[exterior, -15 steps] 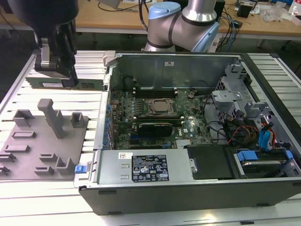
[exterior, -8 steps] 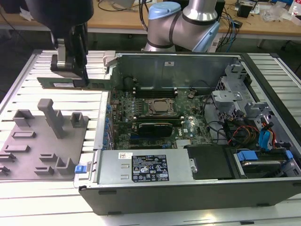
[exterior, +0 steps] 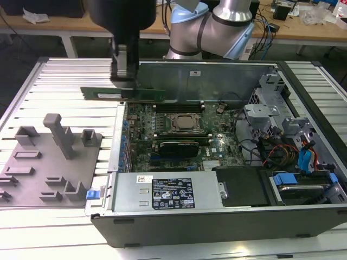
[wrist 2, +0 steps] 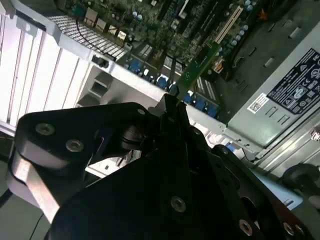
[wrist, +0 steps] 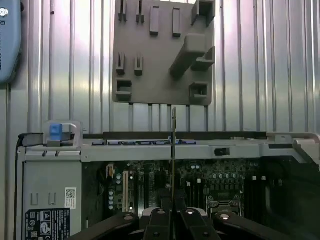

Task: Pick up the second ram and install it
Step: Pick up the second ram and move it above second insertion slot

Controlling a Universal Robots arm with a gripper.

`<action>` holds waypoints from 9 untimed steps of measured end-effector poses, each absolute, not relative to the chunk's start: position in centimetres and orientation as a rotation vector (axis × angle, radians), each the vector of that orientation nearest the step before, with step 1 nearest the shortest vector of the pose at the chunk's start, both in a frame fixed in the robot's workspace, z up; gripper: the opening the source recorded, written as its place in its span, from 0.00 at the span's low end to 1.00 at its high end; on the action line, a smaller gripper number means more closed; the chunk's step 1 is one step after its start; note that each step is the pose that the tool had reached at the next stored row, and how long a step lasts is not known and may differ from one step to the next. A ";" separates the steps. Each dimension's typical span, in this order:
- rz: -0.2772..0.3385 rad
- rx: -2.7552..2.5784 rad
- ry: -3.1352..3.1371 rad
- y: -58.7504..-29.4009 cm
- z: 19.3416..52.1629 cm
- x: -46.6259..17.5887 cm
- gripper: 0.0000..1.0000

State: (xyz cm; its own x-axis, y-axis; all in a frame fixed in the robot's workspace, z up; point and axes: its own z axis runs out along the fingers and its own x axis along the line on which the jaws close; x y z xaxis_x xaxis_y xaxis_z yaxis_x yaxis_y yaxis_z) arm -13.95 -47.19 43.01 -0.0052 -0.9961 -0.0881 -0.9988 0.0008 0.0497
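The gripper (exterior: 123,81) is closed tight on the memory stick (exterior: 108,94), pinching its flat faces at about mid-length along the upper edge. The stick hangs level in the air, over the edge of the open computer case (exterior: 217,230) on the exterior view's left. It is partly above the slatted table (exterior: 65,76) and partly above the motherboard (exterior: 179,116), and not yet in any slot. I judge it a light, thin, stiff little board, easy to lift but brittle, with bare chips and a row of contacts underneath that should be left untouched. A hold on the faces up high looks right to me. The slots sit near the processor, though I can't quite make out whether one is already filled. The grey holder (exterior: 32,179) lies flat on the metal table beside the case, and the power supply (exterior: 162,192) fills the near side. Behind stands a wooden workbench (exterior: 303,30) strewn with cables.
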 end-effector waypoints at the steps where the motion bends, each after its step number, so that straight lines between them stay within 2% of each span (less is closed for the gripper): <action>1: 0.152 -2.196 2.203 -47.1 43.0 -13.6 0.13; 9: 0.153 -2.196 2.203 -45.1 42.6 -9.0 0.13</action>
